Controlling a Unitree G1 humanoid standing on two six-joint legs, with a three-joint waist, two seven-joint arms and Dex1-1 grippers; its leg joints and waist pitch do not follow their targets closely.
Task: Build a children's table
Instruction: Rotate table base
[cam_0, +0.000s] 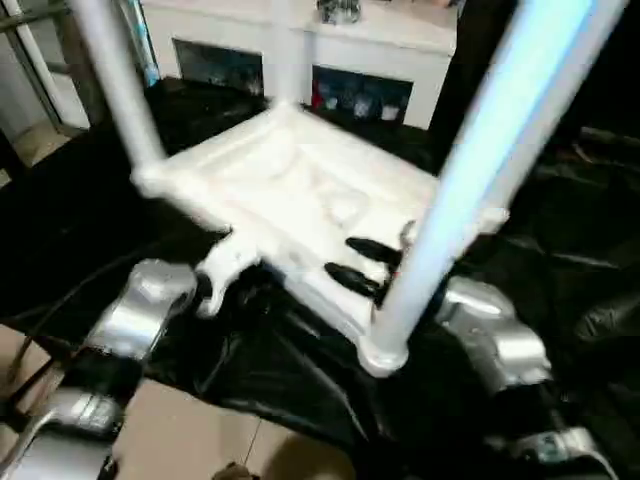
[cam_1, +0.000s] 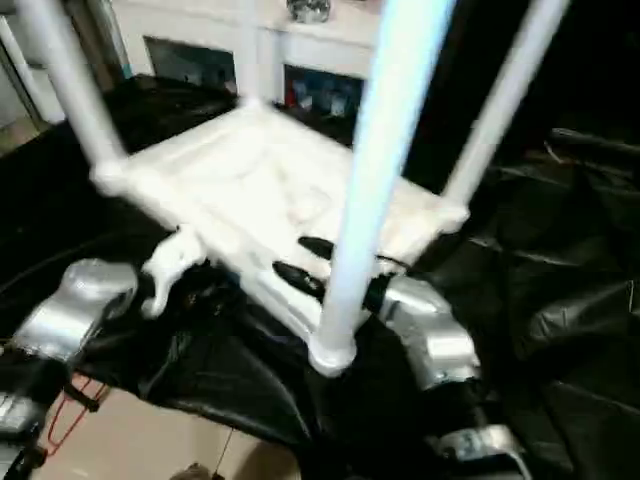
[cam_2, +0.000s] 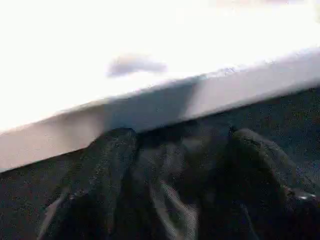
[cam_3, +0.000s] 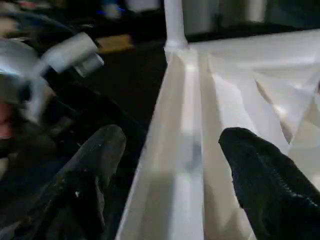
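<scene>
A black plastic sheet (cam_0: 560, 250), shiny and full of wrinkles, covers the bench. Behind it stands a white cabinet (cam_0: 300, 60) with glass doors.

On the sheet the children's table lies upside down. Its tabletop (cam_0: 300, 190) is a white plastic rectangle with a raised rim, a moulded underside and rounded corner sockets. Tapered white tube legs stand up from the sockets: one near leg (cam_0: 480, 170) on the robot's right, one leg (cam_0: 115, 80) at the left corner, and more behind. I judge the build almost complete, so what remains is probably to check the legs and turn the table over.

The plastic looks smooth and stiff, and since the legs are hollow tubes, the whole table is probably light. It may slip between the fingers, and the long legs can swing and make it awkward when it is lifted. The rim is the best place to take it, one gripper on each side, or a leg close to its socket.

The right gripper (cam_3: 172, 165) has its two black fingers well apart, one on each side of the near rim, and it does not yet press on it. The left gripper (cam_2: 180, 165) hangs just before the tabletop edge with its fingers apart and holds nothing.
</scene>
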